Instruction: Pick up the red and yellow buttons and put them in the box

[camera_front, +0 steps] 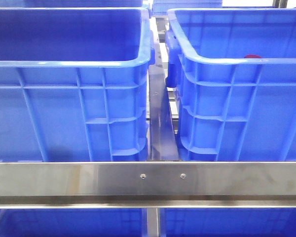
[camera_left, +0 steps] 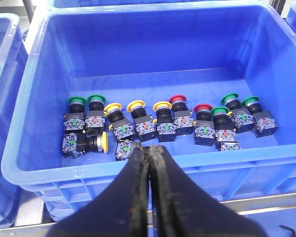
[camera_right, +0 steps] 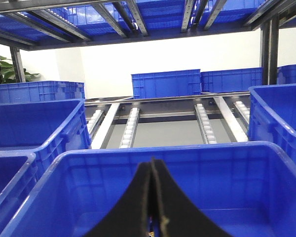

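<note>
Closed and empty, the left gripper [camera_left: 149, 163] is hovering at the lower centre of its wrist view, over the near rim of a blue crate [camera_left: 34, 79] holding push buttons in a row: yellow buttons [camera_left: 137, 104], red buttons [camera_left: 178, 99] and green buttons [camera_left: 76, 99]. To pick well, it should be opening first, then descending squarely over one cap, avoiding neighbours. The right gripper [camera_right: 153, 207] is likewise closed, hanging above the box [camera_right: 266, 163].

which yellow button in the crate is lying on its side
The yellow button in the front row, beside the leftmost green ones: its cap faces sideways. The other three yellow buttons stand with caps up.
</note>
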Robot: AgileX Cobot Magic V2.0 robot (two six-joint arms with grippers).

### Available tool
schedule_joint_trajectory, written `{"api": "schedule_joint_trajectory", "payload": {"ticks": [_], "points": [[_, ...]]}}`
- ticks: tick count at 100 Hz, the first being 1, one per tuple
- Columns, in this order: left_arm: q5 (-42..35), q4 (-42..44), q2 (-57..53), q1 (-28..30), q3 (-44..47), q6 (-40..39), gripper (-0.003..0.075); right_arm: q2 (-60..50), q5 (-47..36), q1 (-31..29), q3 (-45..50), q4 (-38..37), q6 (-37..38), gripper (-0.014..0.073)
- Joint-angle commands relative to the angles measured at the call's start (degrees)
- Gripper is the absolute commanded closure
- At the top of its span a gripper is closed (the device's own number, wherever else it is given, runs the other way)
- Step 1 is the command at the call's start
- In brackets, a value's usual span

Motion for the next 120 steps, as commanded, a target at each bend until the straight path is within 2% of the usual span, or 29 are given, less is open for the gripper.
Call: {"api": "schedule_joint_trajectory", "payload": {"ticks": [1,18,37,61,75,91,120], "points": [[-4.4,-0.1,0.5,0.1,-1.4,-0.5,0.0739,0.1,1.8,0.1,-1.6,2.3,-0.4,0.0662],[-5.1,1.2,0.5,0.1,-1.4,-0.5,0.0739,0.1,1.8,0.1,-1.6,2.3,-0.4,0.0662],[-13.6,4.0,-1.6,0.1,1.3,-0.5,0.0739,0.1,1.8,0.1,-1.6,2.3,-0.4,0.0662],[-28.8,2.9,-9.2,0.3,13.4,0.7,0.0739,0.1,1.8,0.1,-1.6,2.3,-0.4,0.0662],[-33.3,-3.6,-14.0,3.7,20.5,7.2,0.0739,0.1,1.8,0.1,-1.6,2.3,-0.4,0.0662],[-39.5,-3.5,-18.8,6.4,28.6,7.2,0.0739,0.1,1.8,0.1,-1.6,2.3,-0.4,0.0662],[-46.8,-3.8,-24.7,6.4,41.1,7.2,0.0739,0.1,1.8,0.1,-1.6,2.3,-0.4,0.0662]]}}
